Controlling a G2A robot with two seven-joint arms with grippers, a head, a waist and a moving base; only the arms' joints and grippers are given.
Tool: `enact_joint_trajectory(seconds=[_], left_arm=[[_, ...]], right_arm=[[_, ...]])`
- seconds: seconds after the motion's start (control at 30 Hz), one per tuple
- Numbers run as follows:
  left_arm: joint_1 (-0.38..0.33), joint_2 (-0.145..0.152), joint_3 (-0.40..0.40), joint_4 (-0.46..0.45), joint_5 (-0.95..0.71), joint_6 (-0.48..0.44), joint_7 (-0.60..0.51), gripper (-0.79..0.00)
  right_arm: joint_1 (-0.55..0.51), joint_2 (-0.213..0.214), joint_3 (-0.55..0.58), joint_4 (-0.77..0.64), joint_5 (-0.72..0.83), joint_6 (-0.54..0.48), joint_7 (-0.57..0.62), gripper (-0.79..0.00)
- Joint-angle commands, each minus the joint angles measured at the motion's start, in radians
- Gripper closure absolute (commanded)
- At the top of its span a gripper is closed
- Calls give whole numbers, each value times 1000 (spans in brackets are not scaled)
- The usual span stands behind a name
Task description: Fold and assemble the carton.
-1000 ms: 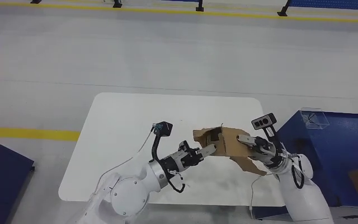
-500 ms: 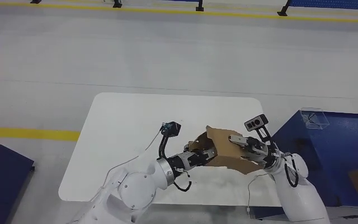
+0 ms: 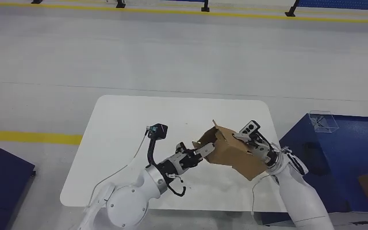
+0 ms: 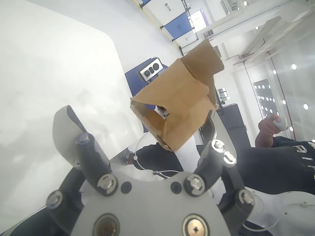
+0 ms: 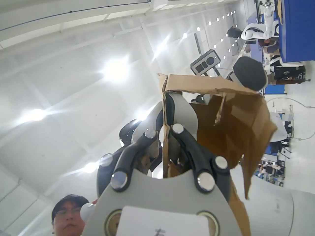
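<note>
Right wrist view: right gripper [image 5: 165, 114] clamps carton [image 5: 233, 128] wall; left gripper [image 4: 137, 124] spread, carton ahead.

Lighting: bright, even, overhead.
Ceiling lamps [image 5: 114, 69] flare with streaked glare; tabletop [image 3: 126, 132] bright, shadows soft; wrist views bend at edges.

Carton [image 3: 233, 150] hides one right gripper [image 5: 164, 110] fingertip from above. One left gripper [image 4: 137, 121] finger is partly in front of the carton. Right arm covers table [image 3: 144, 132] near right corner.
</note>
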Motion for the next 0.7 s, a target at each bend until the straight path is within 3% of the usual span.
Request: enact_joint_trajectory(seconds=[0.0,0.33,0.53,0.67], left_arm=[[11,1,-10,-1,-1,8,9,-785],[16,-2,-35,14,-19,28,31,-785],[36,-1,-32,-9,-9,18,33,-785],[34,-2,-4,-8,0,15,-7,-785]], right_arm=[[-2,1,-3,2,-13,-3,23,0],[-15,7,14,9,-9,16,99,0],[-9,5,43,19,19,-54,60,0],[-17,2,60,3,-3,-175,43,0]])
